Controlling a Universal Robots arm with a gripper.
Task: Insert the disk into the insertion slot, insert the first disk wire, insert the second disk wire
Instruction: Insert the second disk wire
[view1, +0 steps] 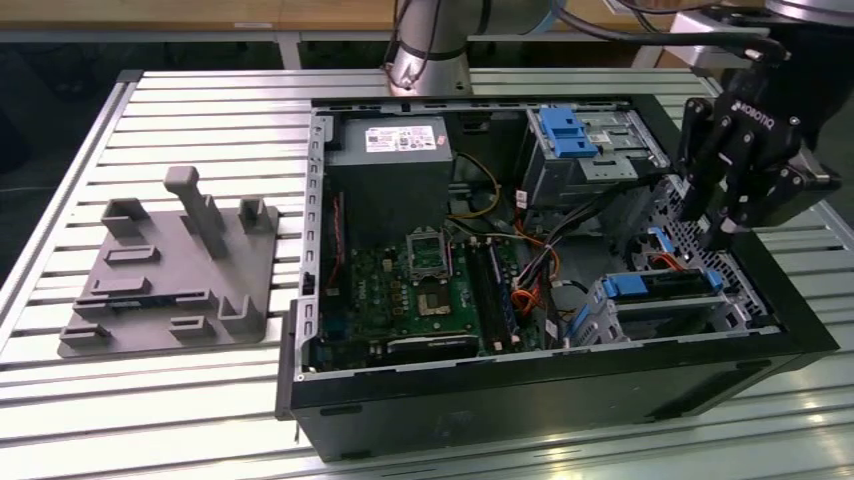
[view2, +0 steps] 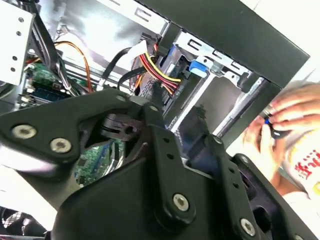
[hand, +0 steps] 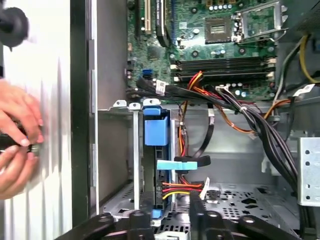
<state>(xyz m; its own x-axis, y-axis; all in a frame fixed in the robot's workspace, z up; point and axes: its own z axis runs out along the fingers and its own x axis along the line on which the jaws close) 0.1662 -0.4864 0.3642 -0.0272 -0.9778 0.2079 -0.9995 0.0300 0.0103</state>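
On the bench (view1: 80, 400), at the exterior view's left, lies a grey fixture plate (view1: 160, 280). Beside it stands an open computer case (view1: 534, 400). Toward the case's right end, the disk (view1: 661, 287) in its blue bracket sits inside the insertion slot (view1: 601, 325). The tool (view1: 714, 230) hangs above that end, its fingers (hand: 199, 215) spread and pinching nothing. A person's hands (hand: 17, 142) hover just outside the case wall.

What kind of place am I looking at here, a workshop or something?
Probably a robotics lab or test bench: a robot arm reaches over an opened computer case on a slatted metal table, with a grey fixture plate beside the case.
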